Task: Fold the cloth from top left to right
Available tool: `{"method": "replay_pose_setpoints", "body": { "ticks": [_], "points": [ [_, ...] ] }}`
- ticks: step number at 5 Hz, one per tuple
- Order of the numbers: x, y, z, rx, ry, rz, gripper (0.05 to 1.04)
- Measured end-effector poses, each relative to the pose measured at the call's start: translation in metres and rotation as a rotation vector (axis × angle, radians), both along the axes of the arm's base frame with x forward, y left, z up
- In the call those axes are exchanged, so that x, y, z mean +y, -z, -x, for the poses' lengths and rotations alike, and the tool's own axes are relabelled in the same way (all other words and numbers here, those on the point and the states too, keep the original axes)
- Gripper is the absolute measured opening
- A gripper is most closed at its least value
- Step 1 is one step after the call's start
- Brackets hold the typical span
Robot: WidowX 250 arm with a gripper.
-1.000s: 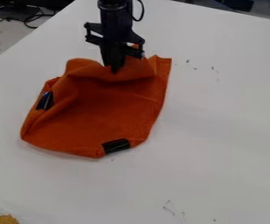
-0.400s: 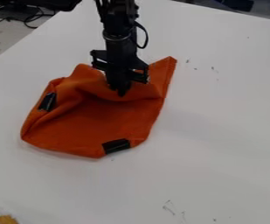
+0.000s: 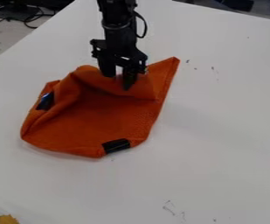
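**Orange cloth (image 3: 96, 127) risks unfolding**

Fingers (image 3: 129, 79) parted, the gripper (image 3: 118, 78) is at the cloth's rumpled top edge (image 3: 89, 73), upper centre; the cloth lies left of centre on the white table (image 3: 224, 131). Fabric snagging on a fingertip at lift-off could drag the fold loose.

A white worktop (image 3: 219, 131) slants away from me, dark marks scattered over its surface. The orange cloth (image 3: 108, 118) lies on it, rumpled and partly folded, a black patch (image 3: 115, 145) at its near edge.
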State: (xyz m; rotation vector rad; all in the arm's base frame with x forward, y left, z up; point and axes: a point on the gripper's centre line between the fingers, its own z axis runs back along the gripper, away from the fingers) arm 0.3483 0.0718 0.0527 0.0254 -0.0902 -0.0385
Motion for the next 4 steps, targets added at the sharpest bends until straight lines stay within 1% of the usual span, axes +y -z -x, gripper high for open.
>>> {"method": "replay_pose_setpoints", "body": {
  "ticks": [1, 2, 4],
  "points": [
    [0.005, -0.009, -0.001, 0.011, 0.024, -0.013, 1.003],
    [0.009, -0.028, -0.008, 0.015, 0.062, -0.03, 1.001],
    [0.012, -0.047, -0.019, -0.005, 0.112, -0.047, 1.001]
  ]
}}
